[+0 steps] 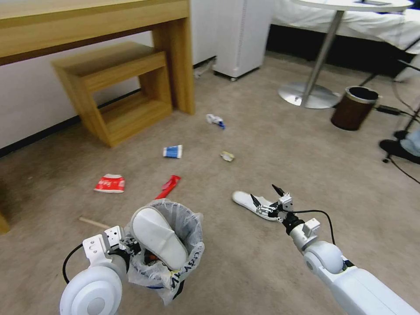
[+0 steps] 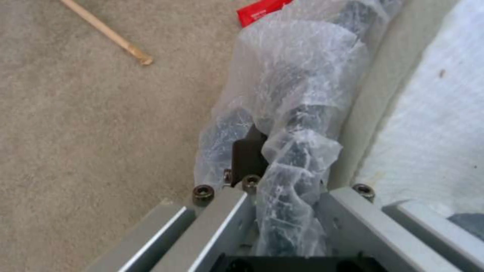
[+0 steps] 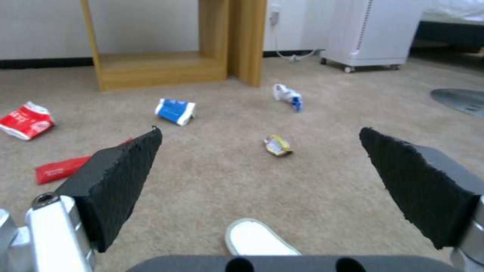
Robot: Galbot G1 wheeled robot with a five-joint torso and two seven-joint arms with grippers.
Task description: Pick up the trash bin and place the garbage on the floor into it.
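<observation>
left wrist view: left hand [image 2: 272,211] clamps trash bin [image 2: 302,113] rim

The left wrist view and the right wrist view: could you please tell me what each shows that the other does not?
Left wrist view alone: the left end effector clamped on the rim of the small black trash bin with its crinkly translucent bag, a thin wooden stick on the carpet, and a white slipper in the bin.

Right wrist view alone: the open right end effector above a second white slipper, a red-white carton, a blue-white packet, and a small yellow scrap.

Both: the flat red wrapper and the beige carpet floor.
</observation>
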